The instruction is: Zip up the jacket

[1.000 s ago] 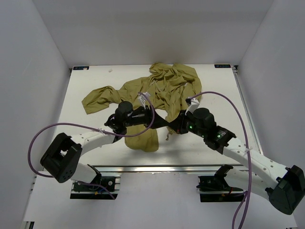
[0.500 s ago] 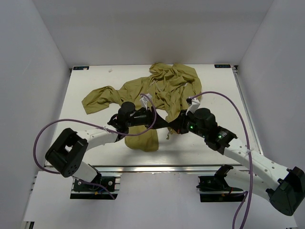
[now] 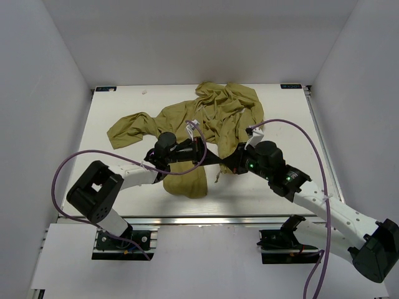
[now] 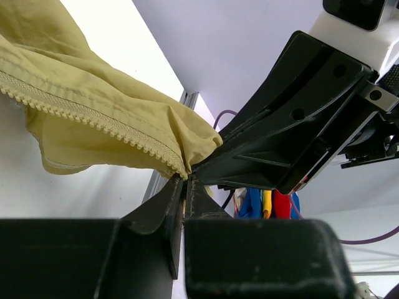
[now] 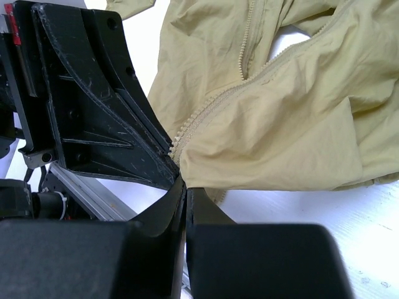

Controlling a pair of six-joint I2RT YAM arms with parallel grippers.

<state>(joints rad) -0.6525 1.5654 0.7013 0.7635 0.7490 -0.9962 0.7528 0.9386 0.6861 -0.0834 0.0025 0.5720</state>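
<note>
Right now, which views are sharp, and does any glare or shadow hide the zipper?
Top view: even light, sharp, jacket clear, only soft shadows. Left wrist view: zipper teeth crisp, the left claw up close dark and blurred. Right wrist view: teeth sharp too, right claw a soft black mass; no glare.

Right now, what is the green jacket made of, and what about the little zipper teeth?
The jacket looks like thin woven cloth, maybe nylon or light cotton: matte olive-yellow, folding into many soft wrinkles. Its zipper teeth look like plastic: pale yellow, dull, no metal shine. That is a guess from looks.
</note>
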